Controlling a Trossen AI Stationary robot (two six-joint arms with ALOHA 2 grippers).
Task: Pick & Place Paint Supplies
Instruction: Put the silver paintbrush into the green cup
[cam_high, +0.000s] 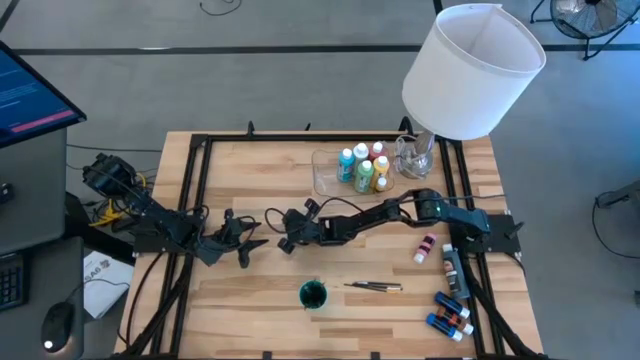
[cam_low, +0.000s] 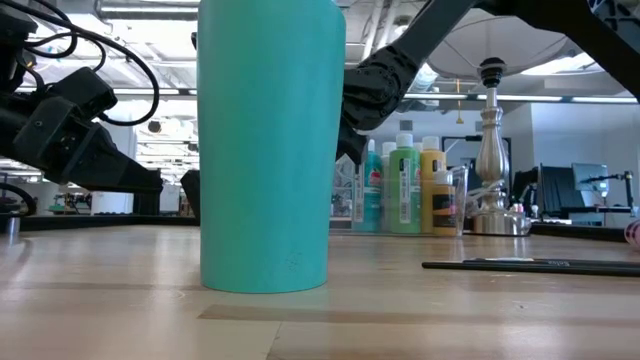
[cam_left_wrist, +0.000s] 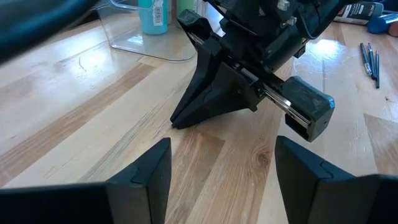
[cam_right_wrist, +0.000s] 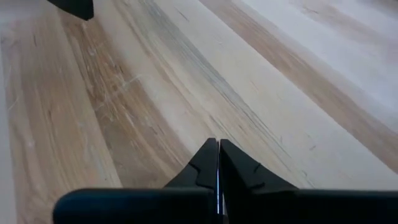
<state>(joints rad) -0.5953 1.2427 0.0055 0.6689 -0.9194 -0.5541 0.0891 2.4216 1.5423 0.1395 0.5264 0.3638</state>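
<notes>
Several white-capped paint bottles (cam_high: 363, 168) stand upright in a clear tray (cam_high: 325, 178) at the table's far middle. More lie loose near the right edge: a pink one (cam_high: 426, 248), a dark one (cam_high: 455, 272) and blue ones (cam_high: 450, 315). Thin brushes (cam_high: 375, 287) lie flat beside a teal cup (cam_high: 313, 295). My right gripper (cam_high: 283, 240) reaches to mid-table, shut with nothing between its fingers (cam_right_wrist: 219, 146). My left gripper (cam_high: 245, 240) stands open just to the left of it, facing it (cam_left_wrist: 224, 171). My right gripper's shut fingertips (cam_left_wrist: 177, 121) slant down from the table's right to the bare wood. Whether they touch the wood I cannot tell.
A big white lampshade (cam_high: 472, 68) on a metal stand (cam_low: 490, 150) rises at the far right corner, next to the tray. Black frame rails (cam_high: 190, 190) run along the table's left, right and far sides. Bare wood lies at the near left.
</notes>
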